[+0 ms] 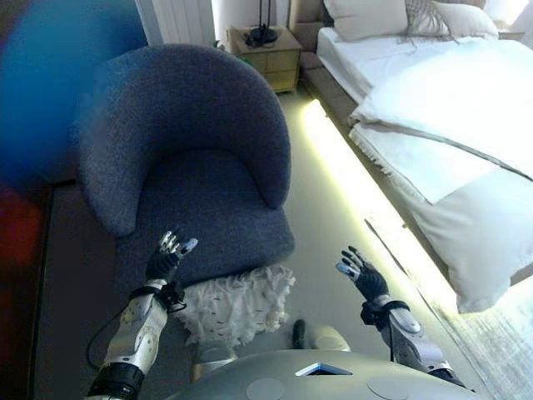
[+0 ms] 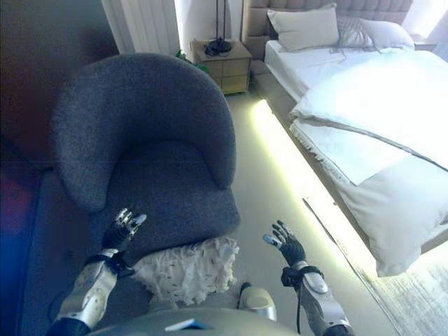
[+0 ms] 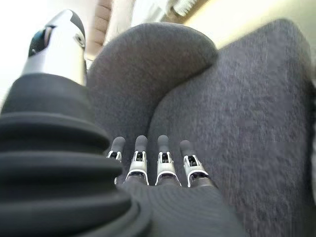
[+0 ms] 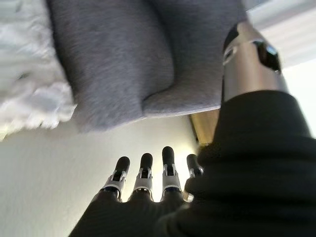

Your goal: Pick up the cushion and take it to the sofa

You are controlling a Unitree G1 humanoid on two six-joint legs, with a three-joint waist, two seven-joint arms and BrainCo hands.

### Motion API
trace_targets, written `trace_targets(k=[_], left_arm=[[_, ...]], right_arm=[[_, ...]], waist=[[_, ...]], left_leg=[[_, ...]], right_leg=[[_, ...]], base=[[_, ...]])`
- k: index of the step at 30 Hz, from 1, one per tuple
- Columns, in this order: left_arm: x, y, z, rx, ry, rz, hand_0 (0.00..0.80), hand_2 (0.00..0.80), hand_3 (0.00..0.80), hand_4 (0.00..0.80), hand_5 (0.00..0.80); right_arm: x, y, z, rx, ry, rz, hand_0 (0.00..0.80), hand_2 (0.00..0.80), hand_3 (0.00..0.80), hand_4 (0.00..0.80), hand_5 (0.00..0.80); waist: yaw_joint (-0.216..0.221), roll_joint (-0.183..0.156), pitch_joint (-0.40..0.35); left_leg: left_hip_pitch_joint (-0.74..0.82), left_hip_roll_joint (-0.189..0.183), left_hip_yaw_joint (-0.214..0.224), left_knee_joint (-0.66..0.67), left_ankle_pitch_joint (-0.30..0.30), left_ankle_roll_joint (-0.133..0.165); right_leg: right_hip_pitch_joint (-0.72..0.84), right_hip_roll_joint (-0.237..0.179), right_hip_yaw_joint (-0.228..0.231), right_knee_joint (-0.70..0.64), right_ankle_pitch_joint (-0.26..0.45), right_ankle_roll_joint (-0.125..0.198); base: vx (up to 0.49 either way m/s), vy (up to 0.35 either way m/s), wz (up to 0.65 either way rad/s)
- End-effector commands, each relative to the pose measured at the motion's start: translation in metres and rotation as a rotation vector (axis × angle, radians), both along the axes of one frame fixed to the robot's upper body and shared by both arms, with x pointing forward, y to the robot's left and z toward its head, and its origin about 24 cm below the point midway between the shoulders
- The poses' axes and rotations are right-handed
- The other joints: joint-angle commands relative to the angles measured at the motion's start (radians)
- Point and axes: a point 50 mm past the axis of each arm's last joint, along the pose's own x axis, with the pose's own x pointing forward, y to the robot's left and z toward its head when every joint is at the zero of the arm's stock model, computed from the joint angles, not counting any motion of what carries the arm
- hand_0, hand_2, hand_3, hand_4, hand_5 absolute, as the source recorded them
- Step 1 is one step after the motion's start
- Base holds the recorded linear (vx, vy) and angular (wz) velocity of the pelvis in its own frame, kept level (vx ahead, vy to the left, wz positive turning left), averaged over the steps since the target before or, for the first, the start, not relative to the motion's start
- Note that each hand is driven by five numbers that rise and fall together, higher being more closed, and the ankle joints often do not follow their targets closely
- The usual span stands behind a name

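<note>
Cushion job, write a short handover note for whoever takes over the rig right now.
Left robot hand: open, holding nothing, above the front of the dark grey sofa chair's seat.
Right robot hand: open, holding nothing, over the bare floor between the chair and the bed.
The white ruffled cushion is on the floor in front of the chair, between the two hands, neither touching it.
Done: nothing yet; the cushion has not been picked up.
Left: picking the cushion up and putting it on the seat.
</note>
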Motion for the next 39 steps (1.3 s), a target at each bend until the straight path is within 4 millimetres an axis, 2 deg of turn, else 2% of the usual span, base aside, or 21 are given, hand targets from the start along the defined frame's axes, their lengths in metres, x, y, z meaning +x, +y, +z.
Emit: trace_targets(k=[1,3,6,7,8,9,10,11,13,16,20,22,27,29,34,39], left_arm=[[0.007,-0.002,0.007,0.095,-0.073,-0.050,0.000,0.000,0.000,0.000,0.000],[0.014,-0.003,0.006,0.088,-0.085,-0.035,0.000,0.000,0.000,0.000,0.000],[0.024,-0.005,0.007,0.097,-0.116,-0.026,0.000,0.000,0.000,0.000,0.000],[0.028,-0.004,0.008,0.108,-0.131,-0.025,0.000,0.000,0.000,0.000,0.000],[0.028,-0.004,0.008,0.108,-0.131,-0.025,0.000,0.000,0.000,0.000,0.000],[0.039,-0.003,0.016,0.126,-0.174,-0.022,0.000,0.000,0.000,0.000,0.000],[0.048,-0.004,0.023,0.138,-0.205,-0.016,0.000,0.000,0.000,0.000,0.000],[0.056,-0.005,0.027,0.145,-0.226,-0.012,0.000,0.000,0.000,0.000,0.000],[0.082,-0.012,0.042,0.146,-0.284,0.011,0.000,0.000,0.000,0.000,0.000],[0.100,-0.019,0.049,0.146,-0.306,0.040,0.000,0.000,0.000,0.000,0.000],[0.122,-0.029,0.062,0.178,-0.332,0.027,0.000,0.000,0.000,0.000,0.000],[0.134,-0.032,0.072,0.186,-0.359,0.029,0.000,0.000,0.000,0.000,0.000],[0.148,-0.037,0.086,0.178,-0.395,0.020,0.000,0.000,0.000,0.000,0.000],[0.153,-0.033,0.092,0.175,-0.398,0.013,0.000,0.000,0.000,0.000,0.000],[0.159,-0.020,0.097,0.166,-0.378,0.049,0.000,0.000,0.000,0.000,0.000],[0.158,0.009,0.102,0.075,-0.385,0.236,0.000,0.000,0.000,0.000,0.000]], right_arm=[[0.028,-0.002,0.018,-0.092,-0.124,0.040,0.000,0.000,0.000,0.000,0.000],[0.038,-0.002,0.020,-0.115,-0.138,0.042,0.000,0.000,0.000,0.000,0.000],[0.045,-0.004,0.023,-0.138,-0.158,0.046,0.000,0.000,0.000,0.000,0.000],[0.048,-0.003,0.025,-0.149,-0.169,0.054,0.000,0.000,0.000,0.000,0.000],[0.048,-0.003,0.025,-0.149,-0.169,0.054,0.000,0.000,0.000,0.000,0.000],[0.058,-0.001,0.033,-0.168,-0.206,0.069,0.000,0.000,0.000,0.000,0.000],[0.067,0.002,0.038,-0.175,-0.233,0.084,0.000,0.000,0.000,0.000,0.000],[0.075,0.004,0.042,-0.182,-0.255,0.090,0.000,0.000,0.000,0.000,0.000],[0.104,0.010,0.057,-0.207,-0.309,0.091,0.000,0.000,0.000,0.000,0.000],[0.131,0.014,0.073,-0.238,-0.339,0.082,0.000,0.000,0.000,0.000,0.000],[0.166,0.011,0.103,-0.303,-0.397,0.069,0.000,0.000,0.000,0.000,0.000],[0.184,0.007,0.125,-0.344,-0.432,0.070,0.000,0.000,0.000,0.000,0.000],[0.200,-0.010,0.147,-0.368,-0.452,0.049,0.000,0.000,0.000,0.000,0.000],[0.205,-0.019,0.156,-0.386,-0.463,0.034,0.000,0.000,0.000,0.000,0.000],[0.215,-0.032,0.177,-0.382,-0.490,-0.010,0.000,0.000,0.000,0.000,0.000],[0.217,-0.044,0.186,-0.370,-0.499,-0.042,0.000,0.000,0.000,0.000,0.000]], waist=[[0.010,0.039,0.034],[0.022,0.068,0.052],[0.018,0.082,0.087],[0.018,0.086,0.109],[0.019,0.085,0.109],[0.020,0.087,0.151],[0.020,0.086,0.179],[0.022,0.085,0.197],[0.032,0.083,0.254],[0.041,0.085,0.293],[0.057,0.097,0.338],[0.059,0.107,0.370],[0.065,0.125,0.399],[0.065,0.134,0.407],[0.064,0.142,0.415],[0.068,0.138,0.422]], left_leg=[[-0.004,0.017,0.031,-0.143,0.155,0.018],[-0.037,0.026,0.044,-0.252,0.164,0.012],[-0.072,0.007,0.072,-0.216,0.058,0.030],[-0.091,0.001,0.070,-0.183,-0.010,0.034],[-0.093,0.000,0.070,-0.180,-0.012,0.035],[-0.176,0.002,0.050,-0.107,-0.055,0.039],[-0.228,0.010,0.044,-0.064,-0.071,0.039],[-0.263,0.014,0.039,-0.040,-0.079,0.039],[-0.361,0.019,0.019,0.024,-0.098,0.036],[-0.455,0.026,-0.003,0.093,-0.122,0.033],[-0.583,0.034,-0.023,0.168,-0.140,0.031],[-0.669,0.037,-0.042,0.225,-0.151,0.031],[-0.795,0.038,-0.068,0.337,-0.184,0.042],[-0.868,0.043,-0.074,0.424,-0.214,0.052],[-1.006,0.049,-0.090,0.557,-0.255,0.062],[-1.115,0.043,-0.109,0.665,-0.288,0.069]], right_leg=[[-0.009,-0.037,-0.010,-0.001,0.021,0.032],[-0.032,-0.057,-0.037,0.023,0.003,0.038],[-0.094,-0.124,-0.047,0.100,-0.010,0.050],[-0.130,-0.159,-0.040,0.155,-0.026,0.066],[-0.132,-0.160,-0.039,0.157,-0.028,0.066],[-0.208,-0.189,-0.017,0.207,-0.026,0.075],[-0.253,-0.196,-0.006,0.227,-0.025,0.077],[-0.285,-0.199,0.002,0.242,-0.024,0.077],[-0.380,-0.198,0.025,0.296,-0.029,0.076],[-0.470,-0.192,0.042,0.356,-0.039,0.075],[-0.598,-0.189,0.055,0.445,-0.054,0.070],[-0.696,-0.190,0.069,0.531,-0.073,0.062],[-0.838,-0.192,0.092,0.686,-0.123,0.044],[-0.918,-0.197,0.107,0.783,-0.153,0.034],[-1.065,-0.197,0.129,0.922,-0.199,0.026],[-1.174,-0.202,0.140,1.017,-0.237,0.013]], base=[[0.094,0.273,0.02],[0.003,0.303,-0.11],[-0.009,0.248,-0.10],[0.028,0.158,0.09],[-0.129,0.162,0.22],[-0.279,0.081,0.23],[-0.369,0.079,0.26],[-0.351,0.025,0.16],[-0.296,0.006,0.06],[-0.194,0.001,-0.04],[-0.139,0.008,-0.07],[-0.132,0.030,0.03],[-0.072,0.022,0.07],[-0.054,-0.016,0.17],[-0.034,-0.019,0.10],[0.006,-0.045,0.11]])
